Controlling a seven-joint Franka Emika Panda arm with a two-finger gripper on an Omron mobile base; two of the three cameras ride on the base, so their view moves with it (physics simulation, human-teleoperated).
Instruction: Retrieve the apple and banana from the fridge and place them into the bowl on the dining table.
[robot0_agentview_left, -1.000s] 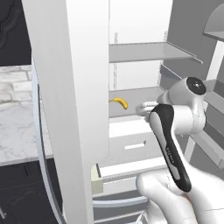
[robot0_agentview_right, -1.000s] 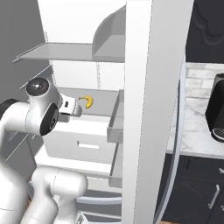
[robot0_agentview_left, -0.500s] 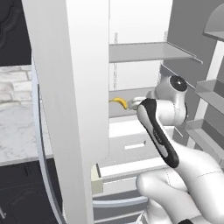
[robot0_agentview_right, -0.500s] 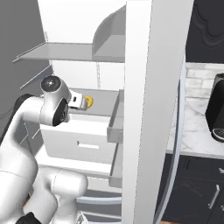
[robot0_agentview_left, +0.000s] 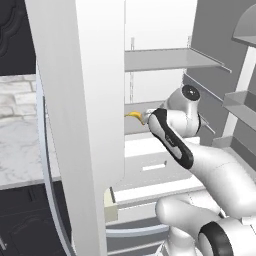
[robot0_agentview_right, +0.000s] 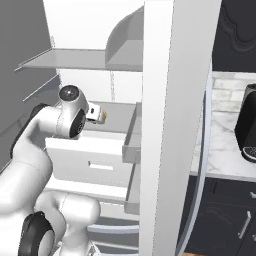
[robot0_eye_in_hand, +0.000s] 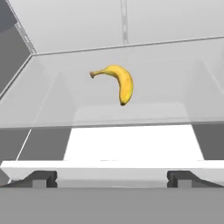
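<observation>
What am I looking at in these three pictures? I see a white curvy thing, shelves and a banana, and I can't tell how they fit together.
The white curvy thing is a robot arm reaching into an open fridge in a computer-rendered kitchen. Two pictures come from cameras riding on the robot's base, behind the arm to its left and right, so they show the same scene from two sides. The third comes from a camera on the arm's hand, looking along its grasping tool; the two small dark fingertips at the bottom are that tool, standing wide open and holding nothing. Ahead of it a banana lies on a pale fridge shelf, apart from the tool. In the right base view a yellow bit of it peeks out beside the arm. To the side you can see a marble counter and dark cabinets.
</observation>
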